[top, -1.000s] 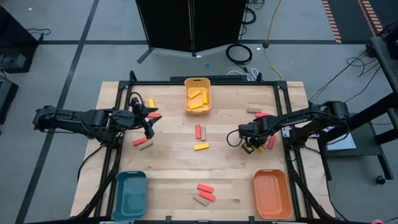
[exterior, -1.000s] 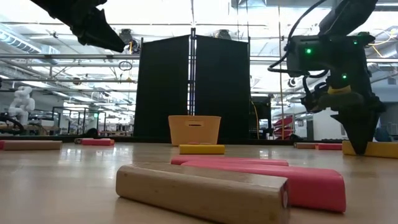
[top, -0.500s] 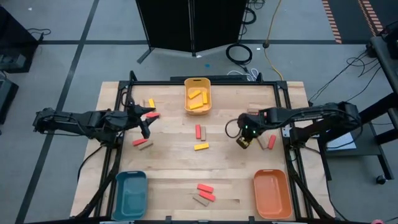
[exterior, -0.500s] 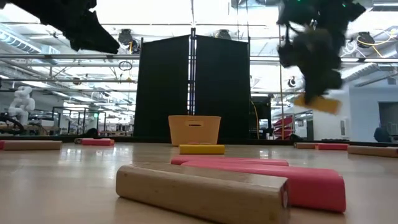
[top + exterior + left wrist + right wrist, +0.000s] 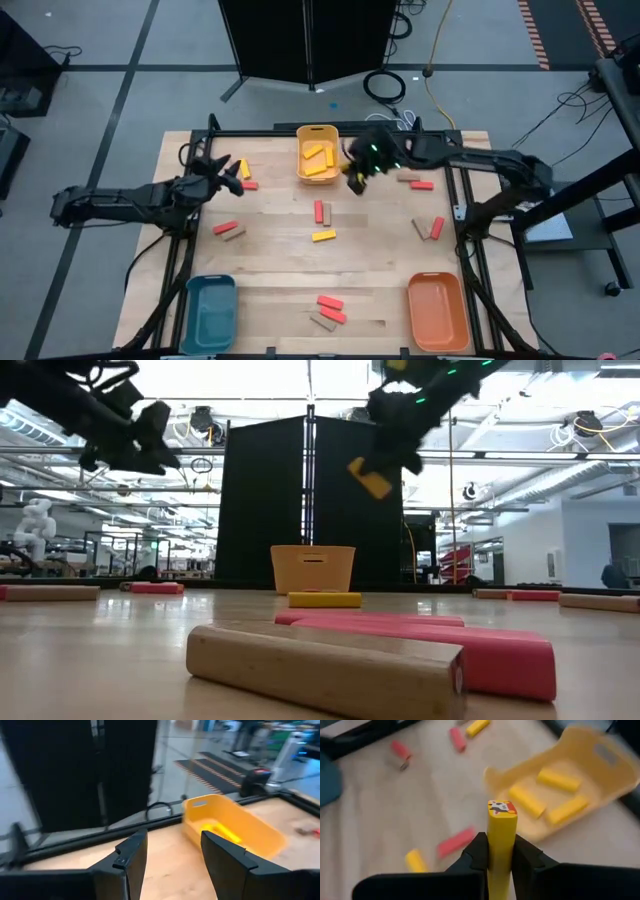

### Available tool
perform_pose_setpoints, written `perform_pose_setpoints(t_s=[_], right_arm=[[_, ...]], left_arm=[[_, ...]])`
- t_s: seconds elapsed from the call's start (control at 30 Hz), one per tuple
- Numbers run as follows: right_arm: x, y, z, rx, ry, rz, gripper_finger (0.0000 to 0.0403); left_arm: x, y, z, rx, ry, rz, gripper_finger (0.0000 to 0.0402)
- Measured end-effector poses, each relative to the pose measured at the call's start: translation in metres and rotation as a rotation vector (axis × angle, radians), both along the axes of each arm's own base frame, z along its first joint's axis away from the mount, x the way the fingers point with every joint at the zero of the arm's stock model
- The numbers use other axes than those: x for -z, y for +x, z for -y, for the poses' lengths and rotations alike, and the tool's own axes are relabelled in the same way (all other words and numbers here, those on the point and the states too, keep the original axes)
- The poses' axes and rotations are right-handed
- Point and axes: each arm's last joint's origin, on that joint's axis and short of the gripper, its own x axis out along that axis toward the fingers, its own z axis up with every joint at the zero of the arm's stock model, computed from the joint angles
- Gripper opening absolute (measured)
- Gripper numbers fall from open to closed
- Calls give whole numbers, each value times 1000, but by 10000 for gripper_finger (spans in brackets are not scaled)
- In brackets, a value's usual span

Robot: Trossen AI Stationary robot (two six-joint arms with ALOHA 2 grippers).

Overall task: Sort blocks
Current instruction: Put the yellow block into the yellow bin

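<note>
Pinching a yellow block (image 5: pixel 501 840) upright between narrow fingers (image 5: pixel 476 854), the right gripper (image 5: pixel 356 178) hangs in the air just beside the yellow tray (image 5: pixel 318 178), which holds three yellow blocks (image 5: pixel 559 780). The block's lower end is hidden. The left gripper (image 5: pixel 170 855) hovers apart, fingers spread and empty. Other blocks lie scattered on the tabletop (image 5: pixel 380 270).

Looks like a robotics lab or some industrial test hall, not anyone's home. The wooden table (image 5: pixel 390 270) sits on a grey concrete floor (image 5: pixel 110 80) with marked lines and cables (image 5: pixel 385 85) coiled just past its far edge. A tall black partition (image 5: pixel 308 500) stands behind it. Low down you see open ceiling trusses (image 5: pixel 250 450), strip lights, and a white humanoid robot (image 5: pixel 35 525) off in the background.
</note>
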Motion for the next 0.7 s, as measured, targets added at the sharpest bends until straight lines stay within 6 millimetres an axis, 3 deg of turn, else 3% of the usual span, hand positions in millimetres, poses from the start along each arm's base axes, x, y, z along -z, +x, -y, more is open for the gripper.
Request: perform_pose_setpoints(t_s=[0.2, 0.4, 0.7], right_arm=[[4, 39, 61, 75, -19, -46, 26], [23, 65, 113, 107, 95, -97, 26], [49, 101, 130, 111, 176, -181, 29]], left_arm=[[0, -5, -18, -62, -53, -11, 182], [-2, -11, -34, -39, -60, -75, 182], [1, -12, -43, 21, -78, -137, 182]])
